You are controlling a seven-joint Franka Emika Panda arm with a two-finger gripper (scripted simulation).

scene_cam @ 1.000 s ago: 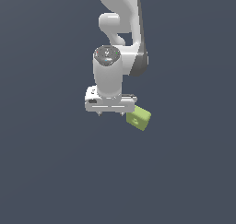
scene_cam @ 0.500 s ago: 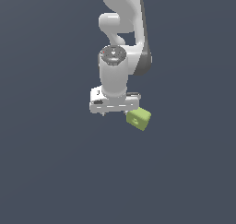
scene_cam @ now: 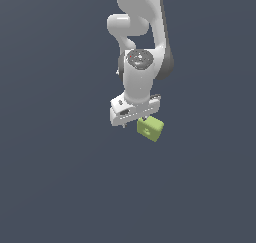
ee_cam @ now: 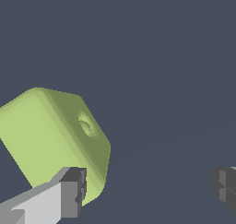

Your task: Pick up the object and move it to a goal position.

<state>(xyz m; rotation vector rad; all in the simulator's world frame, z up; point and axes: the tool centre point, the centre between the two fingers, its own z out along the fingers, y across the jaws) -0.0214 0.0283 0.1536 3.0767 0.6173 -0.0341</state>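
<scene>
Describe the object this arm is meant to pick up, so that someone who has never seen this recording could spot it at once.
Start at the white robot arm against the plain dark grey background and follow it to its fingers. Beside them sits a small yellow-green cube with rounded edges. It is the only coloured thing in view, with a small round hole in one face.

Evenly and softly lit, with no glare or hard shadow anywhere. Flat, dim slate-blue backdrop throughout. Sharp, clean render, no blur, grain or edge distortion. Gentle shading on the cube beside the end effector: brighter on one broad face, darker across the face with the small hole.
</scene>
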